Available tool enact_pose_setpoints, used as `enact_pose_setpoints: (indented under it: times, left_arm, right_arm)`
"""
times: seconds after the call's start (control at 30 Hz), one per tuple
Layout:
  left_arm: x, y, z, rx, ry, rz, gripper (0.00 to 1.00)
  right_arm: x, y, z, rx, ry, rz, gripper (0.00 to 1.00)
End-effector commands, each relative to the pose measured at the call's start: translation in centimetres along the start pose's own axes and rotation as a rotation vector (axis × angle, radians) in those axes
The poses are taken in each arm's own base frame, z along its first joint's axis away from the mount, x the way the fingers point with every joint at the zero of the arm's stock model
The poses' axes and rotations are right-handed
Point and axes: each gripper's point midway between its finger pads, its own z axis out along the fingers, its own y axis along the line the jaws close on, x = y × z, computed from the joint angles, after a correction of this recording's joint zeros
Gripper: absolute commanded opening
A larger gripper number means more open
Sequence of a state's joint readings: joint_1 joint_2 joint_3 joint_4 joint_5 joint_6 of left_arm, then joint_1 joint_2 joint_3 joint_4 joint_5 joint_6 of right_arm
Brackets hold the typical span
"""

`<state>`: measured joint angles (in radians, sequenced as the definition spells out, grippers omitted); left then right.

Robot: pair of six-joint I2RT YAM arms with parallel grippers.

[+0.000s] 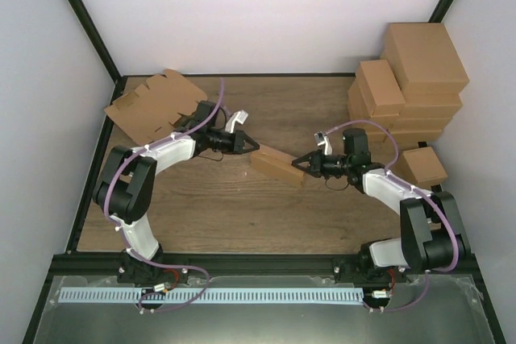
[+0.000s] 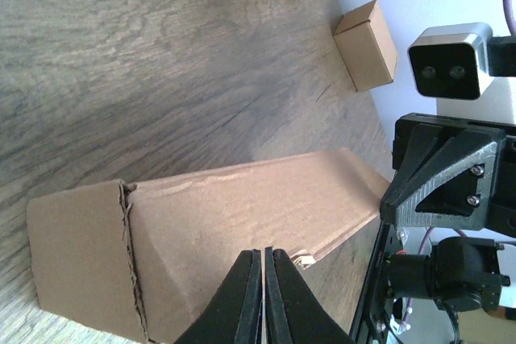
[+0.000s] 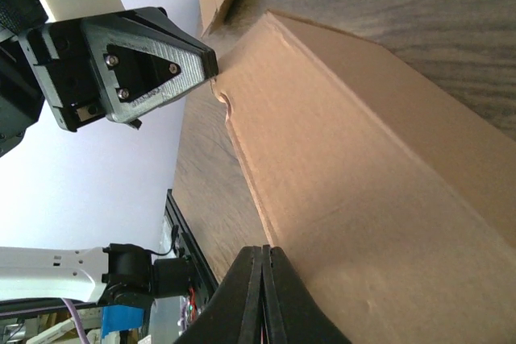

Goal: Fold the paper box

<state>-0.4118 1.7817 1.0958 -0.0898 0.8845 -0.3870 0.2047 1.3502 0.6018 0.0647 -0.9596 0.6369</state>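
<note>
Top external view: paper box (image 1: 276,164), lying mid-surface (image 1: 234,215), body standing up as a long carton.
You have left hand (image 1: 254,147) and right hand (image 1: 297,163) both closed, tips against opposite ends; any pinched flap unconfirmed; end closures probably remain.

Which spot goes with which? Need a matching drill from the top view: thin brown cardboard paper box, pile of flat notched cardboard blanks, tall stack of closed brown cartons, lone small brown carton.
Things:
1 thin brown cardboard paper box
2 pile of flat notched brown cardboard blanks
3 tall stack of closed brown cartons
4 lone small brown carton

Places:
A far right corner
B middle of the wooden table
C far left corner
D right edge, nearer than the stack

Pairs: 1-B, 2-C, 3-A, 4-D
</note>
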Motion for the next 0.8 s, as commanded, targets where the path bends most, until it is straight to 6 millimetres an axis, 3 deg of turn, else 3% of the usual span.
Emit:
enact_pose_setpoints:
  times: [0.0, 0.33, 0.47, 0.77]
  left_arm:
    - [1.2, 1.3, 0.3, -0.005, 0.012, -0.018, 0.05]
    - [2.9, 2.7, 0.9, -0.008, 0.034, -0.056, 0.05]
    - [2.1, 1.6, 0.5, 0.010, 0.029, -0.041, 0.05]
    - [-2.6, -2.3, -1.7, 0.032, -0.023, 0.047, 0.07]
  right_arm:
    - [1.1, -1.8, 0.3, 0.014, 0.013, 0.027, 0.01]
    - [3.0, -4.2, 1.0, 0.017, 0.041, 0.067, 0.01]
    - [2.1, -2.9, 0.7, 0.000, 0.038, 0.036, 0.01]
    - [-1.1, 1.6, -0.6, -0.028, 0.005, -0.060, 0.02]
